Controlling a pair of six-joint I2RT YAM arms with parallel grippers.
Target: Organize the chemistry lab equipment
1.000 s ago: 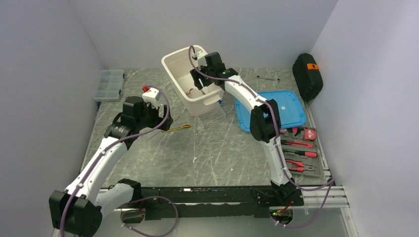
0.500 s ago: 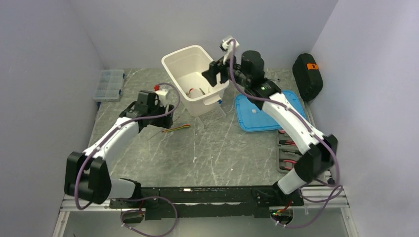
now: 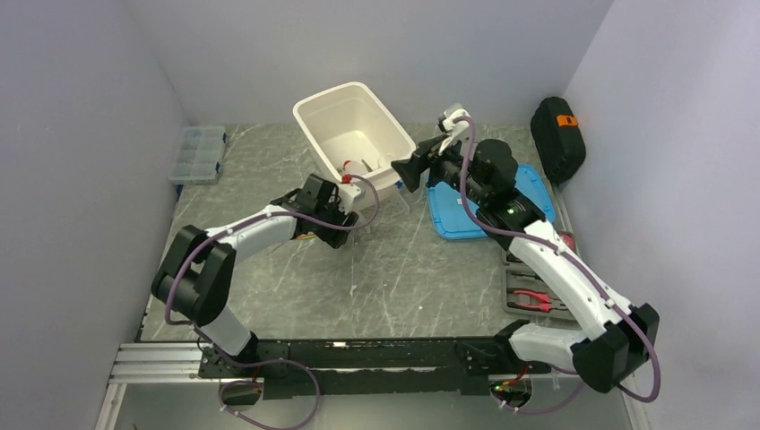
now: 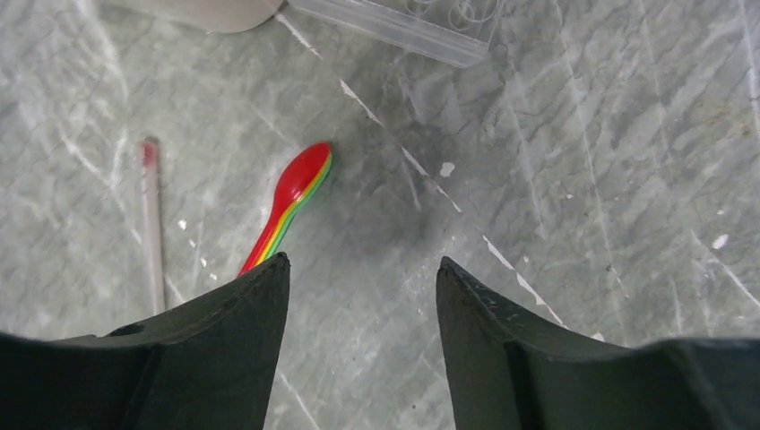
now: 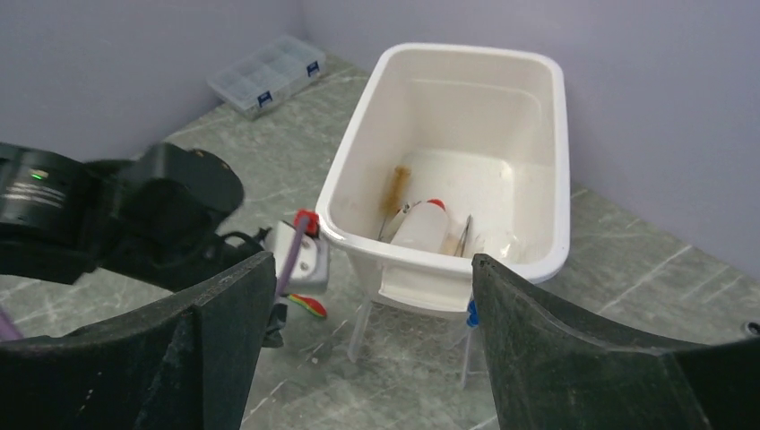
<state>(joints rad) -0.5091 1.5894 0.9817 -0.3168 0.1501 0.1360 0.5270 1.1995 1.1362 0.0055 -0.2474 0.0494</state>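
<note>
Spoon lies under parted left claw; white tub faces parted right claw.

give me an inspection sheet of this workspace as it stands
surface: grey marbled table, scuffed with white marks
job's things: squeeze bottle, brush and a metal tool lie in the white bin; clear tube rack next to it; rainbow spoon and red-tipped stick on the table
clutter: blue lid, tool tray with red-handled pliers, organizer box, black case
grippers: left gripper open, empty, above the spoon; right gripper open, empty, facing the bin
cables: purple cable along each arm
surroundings: plain walls on three sides
</note>
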